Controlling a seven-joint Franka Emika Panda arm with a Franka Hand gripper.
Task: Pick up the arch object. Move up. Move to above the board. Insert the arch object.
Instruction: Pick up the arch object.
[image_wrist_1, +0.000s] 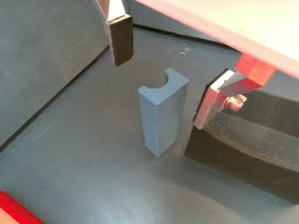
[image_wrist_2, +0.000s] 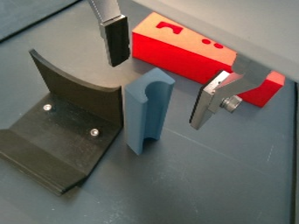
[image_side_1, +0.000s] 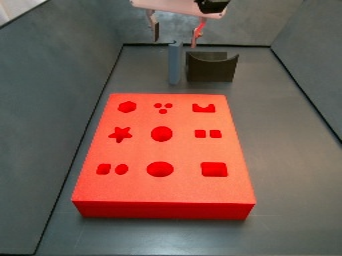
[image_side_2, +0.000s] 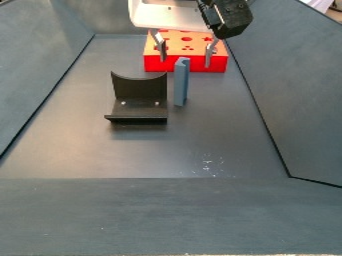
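Observation:
The arch object is a slim pale blue-grey piece. It stands upright on the dark floor next to the fixture, and shows in both wrist views and both side views. My gripper is open just above it, with one finger on each side of its scooped top and neither touching it. In the side views the gripper hangs over the piece. The red board with shaped recesses lies flat on the floor; it also shows in a wrist view and a side view.
The dark L-shaped fixture stands right beside the arch object. Sloped dark walls enclose the floor on both sides.

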